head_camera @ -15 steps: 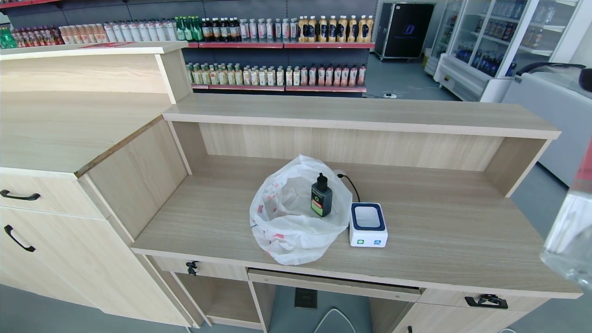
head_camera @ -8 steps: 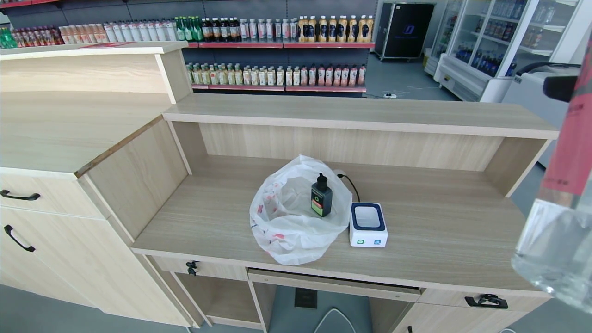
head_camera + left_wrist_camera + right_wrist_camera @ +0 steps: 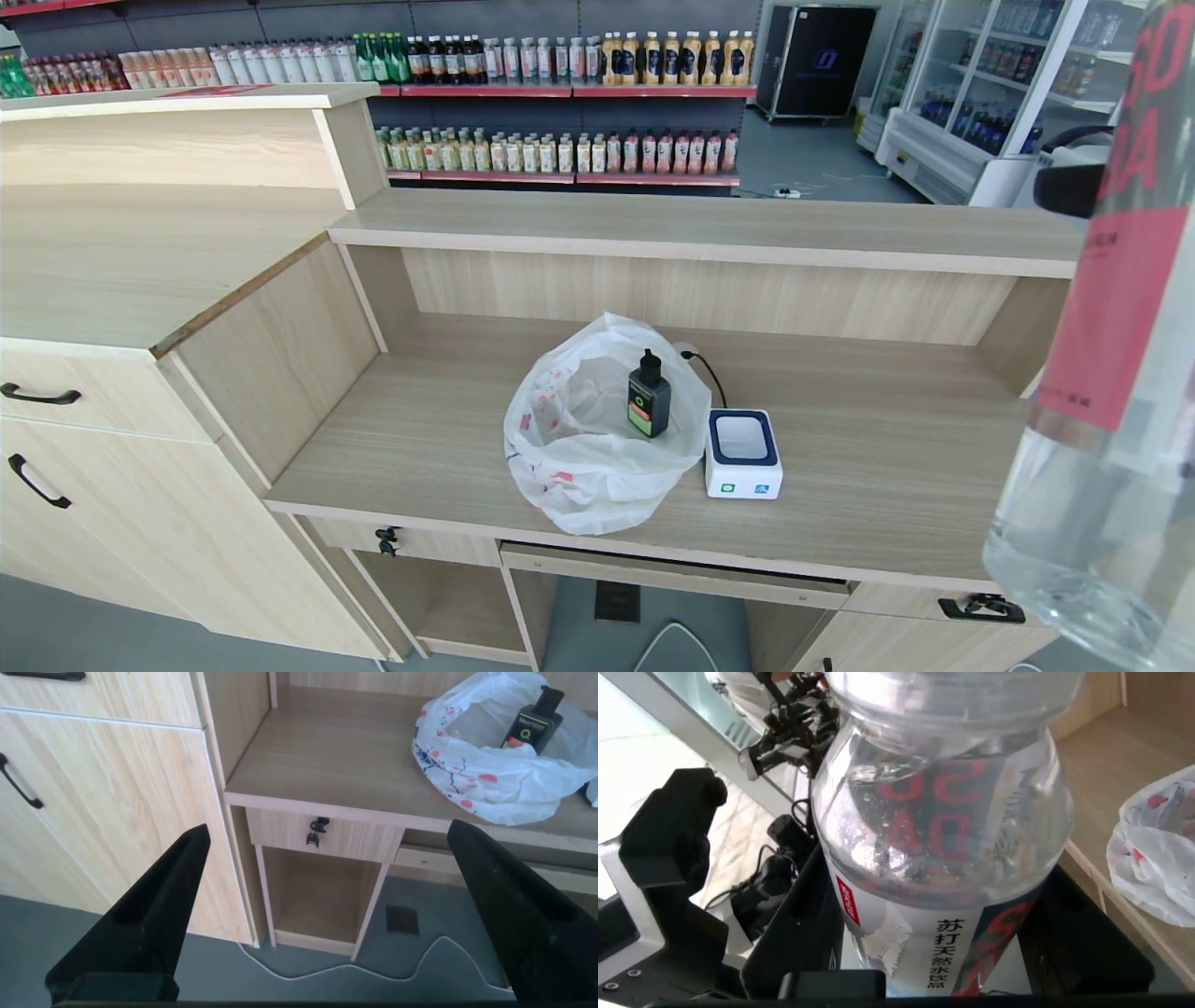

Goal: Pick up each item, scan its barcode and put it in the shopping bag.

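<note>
Item: bottle (image 3: 1111, 373), at right, long axis approx. upright, clear end down. Right end effector (image 3: 934, 943) was clamped on it; left end effector (image 3: 327, 835) stood apart.

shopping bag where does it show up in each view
Head view: shopping bag in the middle of the wooden counter, beside the white scanner.
Left wrist view: shopping bag on the wooden counter, dark bottle standing inside.
Right wrist view: shopping bag beyond the held clear bottle.
Shared landmark: the wooden counter under it.
</note>
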### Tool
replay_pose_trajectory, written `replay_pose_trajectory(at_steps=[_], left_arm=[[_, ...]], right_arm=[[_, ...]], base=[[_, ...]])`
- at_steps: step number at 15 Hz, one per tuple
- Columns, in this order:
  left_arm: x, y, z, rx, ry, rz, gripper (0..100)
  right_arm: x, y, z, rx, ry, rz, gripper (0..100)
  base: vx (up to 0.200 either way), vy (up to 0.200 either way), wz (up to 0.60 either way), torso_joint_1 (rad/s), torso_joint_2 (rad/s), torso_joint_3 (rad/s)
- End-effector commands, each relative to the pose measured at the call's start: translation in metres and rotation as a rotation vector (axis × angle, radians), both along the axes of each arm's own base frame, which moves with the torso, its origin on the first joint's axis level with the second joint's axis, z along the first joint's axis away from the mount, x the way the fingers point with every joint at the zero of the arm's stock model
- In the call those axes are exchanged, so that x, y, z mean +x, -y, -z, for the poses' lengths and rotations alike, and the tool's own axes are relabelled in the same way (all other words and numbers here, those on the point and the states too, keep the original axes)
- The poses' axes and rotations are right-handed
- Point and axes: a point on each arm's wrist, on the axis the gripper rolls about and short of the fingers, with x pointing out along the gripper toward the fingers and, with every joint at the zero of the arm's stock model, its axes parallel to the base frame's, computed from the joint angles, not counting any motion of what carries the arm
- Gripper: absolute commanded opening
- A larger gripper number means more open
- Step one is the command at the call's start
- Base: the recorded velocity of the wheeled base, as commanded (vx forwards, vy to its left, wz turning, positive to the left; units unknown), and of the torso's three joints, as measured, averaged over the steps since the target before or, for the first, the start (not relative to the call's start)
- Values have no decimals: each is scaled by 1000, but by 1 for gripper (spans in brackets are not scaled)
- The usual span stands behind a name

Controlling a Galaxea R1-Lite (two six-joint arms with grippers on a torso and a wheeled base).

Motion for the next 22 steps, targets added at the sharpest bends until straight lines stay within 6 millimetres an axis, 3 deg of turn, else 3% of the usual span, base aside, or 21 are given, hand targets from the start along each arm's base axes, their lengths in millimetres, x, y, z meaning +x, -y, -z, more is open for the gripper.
replay_pose_trajectory(at_steps=[1,4,7,8,10,14,17,18,22], left_arm=[[0,0,0,0,0,-1,100],[0,0,0,0,0,-1,100],[0,0,0,-2,0,-1,100],[0,0,0,0,0,-1,100],[0,0,0,0,0,-1,100],[0,0,0,0,0,-1,100],[0,0,0,0,0,-1,100],[0,0,0,0,0,-1,100],[0,0,0,0,0,-1,100]], right_arm=[[0,-1,-1,-2,0,-7,0],[3,0,1,-19,34,20,0],[34,16,13,-165,202,321,0],[42,34,19,-233,256,465,0],[37,54,25,-243,280,582,0],[42,99,60,-309,219,867,0],[54,117,84,-445,257,933,0],[60,129,93,-577,319,954,0],[68,154,99,-776,433,996,0]], base=[[0,0,0,0,0,0],[0,0,0,0,0,0],[0,0,0,0,0,0],[0,0,0,0,0,0],[0,0,0,0,0,0],[0,0,0,0,0,0],[0,0,0,0,0,0],[0,0,0,0,0,0],[0,0,0,0,0,0]])
